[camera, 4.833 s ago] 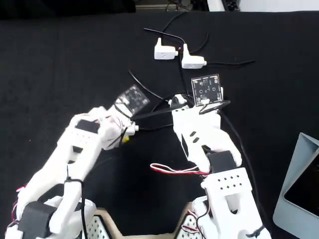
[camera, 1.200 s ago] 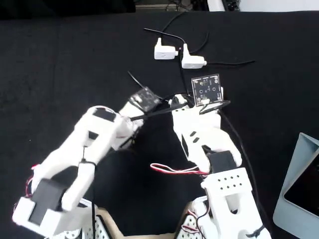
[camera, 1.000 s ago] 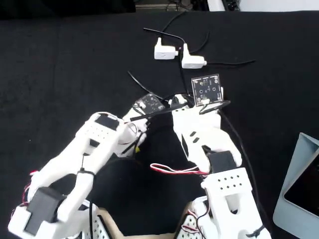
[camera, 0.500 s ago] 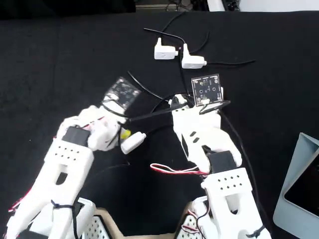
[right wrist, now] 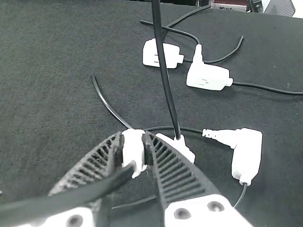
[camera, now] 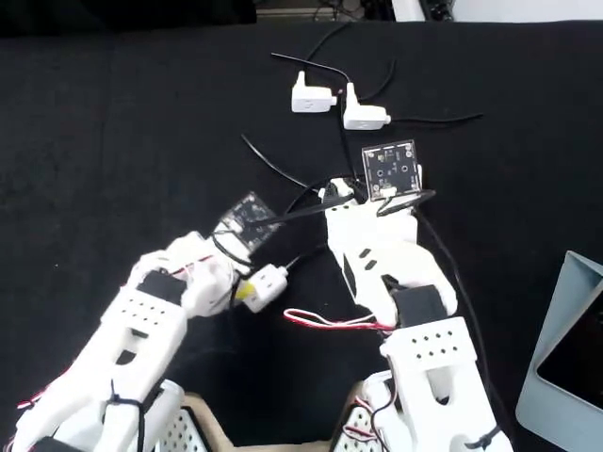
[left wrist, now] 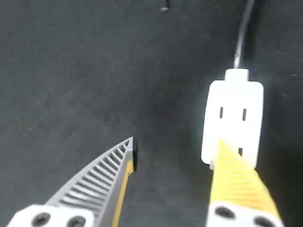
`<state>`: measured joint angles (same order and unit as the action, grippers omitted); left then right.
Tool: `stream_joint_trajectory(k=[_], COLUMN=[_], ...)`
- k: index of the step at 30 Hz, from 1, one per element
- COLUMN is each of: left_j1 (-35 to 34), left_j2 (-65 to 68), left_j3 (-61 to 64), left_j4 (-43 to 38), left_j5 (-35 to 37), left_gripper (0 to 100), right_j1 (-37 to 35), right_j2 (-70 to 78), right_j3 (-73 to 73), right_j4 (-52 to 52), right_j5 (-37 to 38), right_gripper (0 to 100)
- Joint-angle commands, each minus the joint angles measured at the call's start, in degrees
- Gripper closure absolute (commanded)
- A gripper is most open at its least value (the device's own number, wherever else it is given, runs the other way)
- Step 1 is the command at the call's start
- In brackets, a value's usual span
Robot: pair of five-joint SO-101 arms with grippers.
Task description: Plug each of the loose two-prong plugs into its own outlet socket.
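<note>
My left gripper [left wrist: 175, 144] is open low over the black cloth. A white outlet socket [left wrist: 232, 118] with two slots lies flat beside its yellow finger [left wrist: 234, 175], whose tip overlaps the socket's near end. From above, that socket [camera: 268, 281] lies at the tip of the left gripper [camera: 247, 285]. My right gripper [right wrist: 132, 141] is shut on a small white plug [right wrist: 132, 153] with a black cord. It sits mid-table in the high view, right gripper [camera: 337, 193]. Two more white plug pieces [right wrist: 246, 151] lie beside it. Two white sockets [camera: 311, 96] [camera: 366, 117] rest farther back.
Black cords [camera: 273, 165] snake across the cloth between the arms and the far sockets. A red-and-white wire loop [camera: 325, 320] hangs off the right arm. A grey-blue container [camera: 565, 348] stands at the right edge. The left side of the cloth is bare.
The left arm swung toward the right arm, then back left, and now sits nearer the front. The socket by its fingers shifted slightly right and forward. The right arm has stayed still.
</note>
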<state>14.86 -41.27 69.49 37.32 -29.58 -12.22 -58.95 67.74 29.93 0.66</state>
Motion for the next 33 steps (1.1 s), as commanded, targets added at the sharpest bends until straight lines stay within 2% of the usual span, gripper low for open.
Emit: stream_joint_trajectory(k=[1, 5, 9, 12, 17, 22, 28, 33], left_j1=[3.3, 0.8, -4.4, -8.7, -14.6, -18.1, -24.2, -28.9], left_j2=[-1.1, -1.1, -1.3, -4.5, -17.3, -34.0, -52.0, -60.7], left_j3=[-2.3, -5.8, -8.7, -8.5, -4.3, 5.8, 14.5, 19.2], left_j4=[4.8, 8.6, 11.7, 12.6, 16.4, 21.4, 26.6, 27.6], left_j5=[-0.3, 2.4, 3.2, 6.7, 9.8, 10.5, 10.2, 10.2], left_gripper=[74, 74, 74, 74, 74, 74, 74, 74], right_j1=[0.4, -2.4, -6.5, -10.4, -17.3, -23.2, -27.8, -30.2], right_j2=[-1.0, -1.3, -1.1, -1.1, -1.1, -0.1, 10.0, 17.7], right_j3=[-0.4, -2.4, -6.1, -7.5, -7.8, -7.5, -8.7, -11.8], right_j4=[0.2, 5.5, 13.5, 17.8, 20.0, 20.0, 19.5, 19.6], right_j5=[0.4, 0.4, 0.3, 0.0, -0.2, -2.1, -4.6, -7.0], right_gripper=[98.5, 98.5, 98.5, 98.5, 98.5, 98.5, 98.5, 98.5])
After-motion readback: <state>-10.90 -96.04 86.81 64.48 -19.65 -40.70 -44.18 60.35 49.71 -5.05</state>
